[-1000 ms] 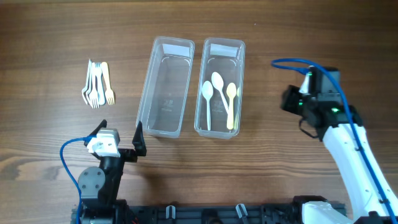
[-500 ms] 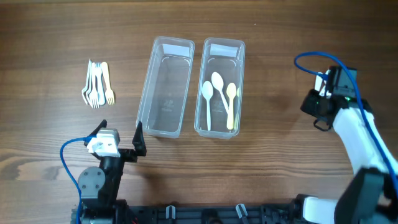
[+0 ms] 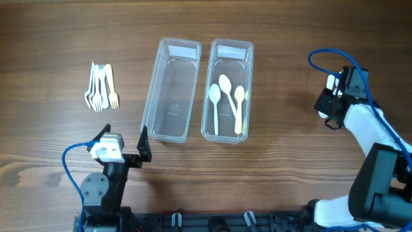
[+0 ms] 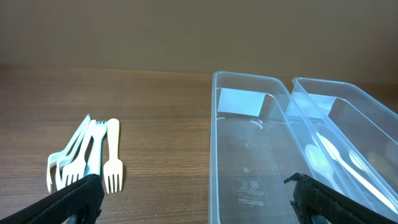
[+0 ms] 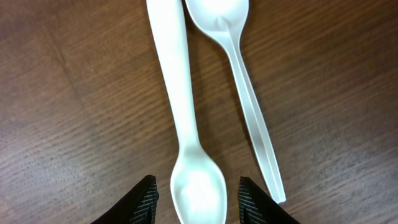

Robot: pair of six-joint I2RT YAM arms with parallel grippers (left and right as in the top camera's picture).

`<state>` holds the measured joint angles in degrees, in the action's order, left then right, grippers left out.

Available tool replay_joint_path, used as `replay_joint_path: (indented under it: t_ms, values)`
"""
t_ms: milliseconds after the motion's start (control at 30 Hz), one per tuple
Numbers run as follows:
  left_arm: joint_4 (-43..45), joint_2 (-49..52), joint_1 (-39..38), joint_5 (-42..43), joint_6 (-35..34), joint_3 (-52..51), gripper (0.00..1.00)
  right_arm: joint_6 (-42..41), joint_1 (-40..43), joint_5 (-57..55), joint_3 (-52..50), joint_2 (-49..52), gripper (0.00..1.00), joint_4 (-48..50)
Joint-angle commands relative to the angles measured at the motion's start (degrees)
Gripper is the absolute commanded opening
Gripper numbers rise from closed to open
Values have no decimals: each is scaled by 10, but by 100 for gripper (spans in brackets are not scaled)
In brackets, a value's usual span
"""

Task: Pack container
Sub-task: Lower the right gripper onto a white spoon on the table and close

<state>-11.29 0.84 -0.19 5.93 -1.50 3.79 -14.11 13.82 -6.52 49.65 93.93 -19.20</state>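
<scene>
Container point(image 3: 170, 93) empty, resting on dark wood-grain table point(image 3: 51, 38); forks point(image 3: 100, 87) nearby.

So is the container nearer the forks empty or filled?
Empty. That container shows only its clear bottom, overhead and from the left wrist; the spoons lie in the other container.

Right tool point(image 5: 198, 202) hangs with fingers point(image 5: 144, 202) spread either side of one spoon point(image 5: 185, 106); a second spoon point(image 5: 254, 118) lies just beside, crowding one finger. Bare table point(image 3: 283, 71) all the way to the tubs. Left tub point(image 3: 172, 96) is wide open inside, right tub point(image 3: 230, 61) has three spoons point(image 3: 225, 84) on its floor.
</scene>
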Motion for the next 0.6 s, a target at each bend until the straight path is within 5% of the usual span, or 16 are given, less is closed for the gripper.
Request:
replay_joint_path:
  t_ms: [0,567]
  values:
    - [2,-1,3,7,11,-4,100,23,1,-12,4,10,41,24]
    - [2,-1,3,7,11,-4,100,35,2,-10,4,79,41,78]
